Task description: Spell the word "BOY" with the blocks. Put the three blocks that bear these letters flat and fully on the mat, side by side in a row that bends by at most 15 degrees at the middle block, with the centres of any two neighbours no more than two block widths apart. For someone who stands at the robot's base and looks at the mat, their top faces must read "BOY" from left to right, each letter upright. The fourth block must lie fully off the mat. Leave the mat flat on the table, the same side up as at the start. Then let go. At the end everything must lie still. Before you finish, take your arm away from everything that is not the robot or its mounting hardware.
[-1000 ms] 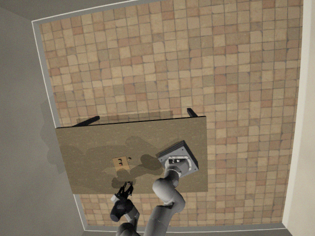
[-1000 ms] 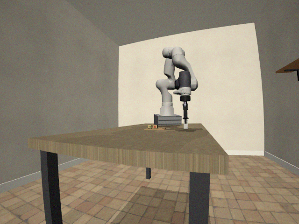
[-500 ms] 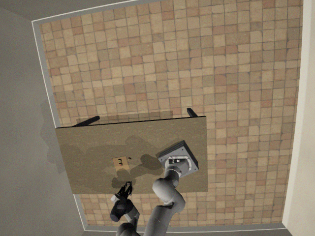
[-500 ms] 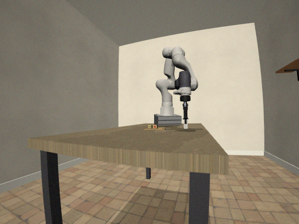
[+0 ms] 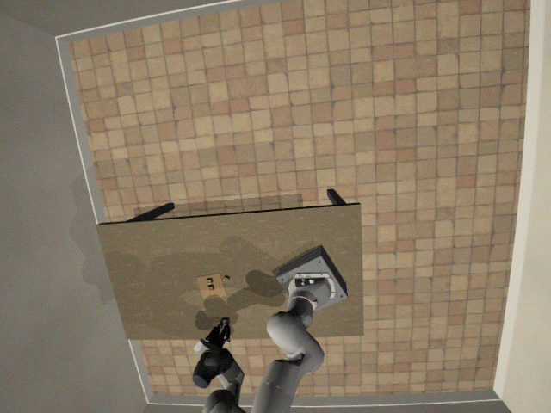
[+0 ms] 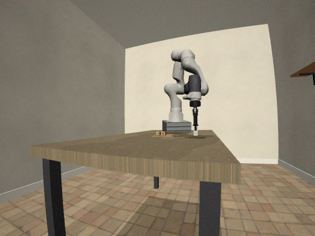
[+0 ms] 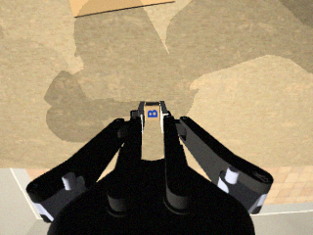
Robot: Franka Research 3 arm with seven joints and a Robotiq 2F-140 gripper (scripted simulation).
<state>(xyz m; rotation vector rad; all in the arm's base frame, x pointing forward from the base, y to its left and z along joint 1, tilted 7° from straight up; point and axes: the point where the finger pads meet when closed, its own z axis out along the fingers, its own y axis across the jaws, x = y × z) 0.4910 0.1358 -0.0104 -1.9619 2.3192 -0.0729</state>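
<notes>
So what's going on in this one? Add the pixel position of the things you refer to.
A single robot arm has its claw [image 5: 225,321] [image 6: 195,134] [image 7: 152,108] closed on a block with a blue B [image 7: 153,114], off to one side of the mat [image 5: 217,291] [image 6: 155,136] [image 7: 112,6]. Two blocks [image 5: 210,284] [image 6: 160,133] stand on the mat, and another [image 5: 226,278] lies by its edge on the side toward the robot's base. The word BOY is not spelled yet, with the B block still to be placed.

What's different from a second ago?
The gripper's fingers look to have closed in and taken hold of the B block. I see no clear shift of the arm. The mat and the K block stayed put.
</notes>
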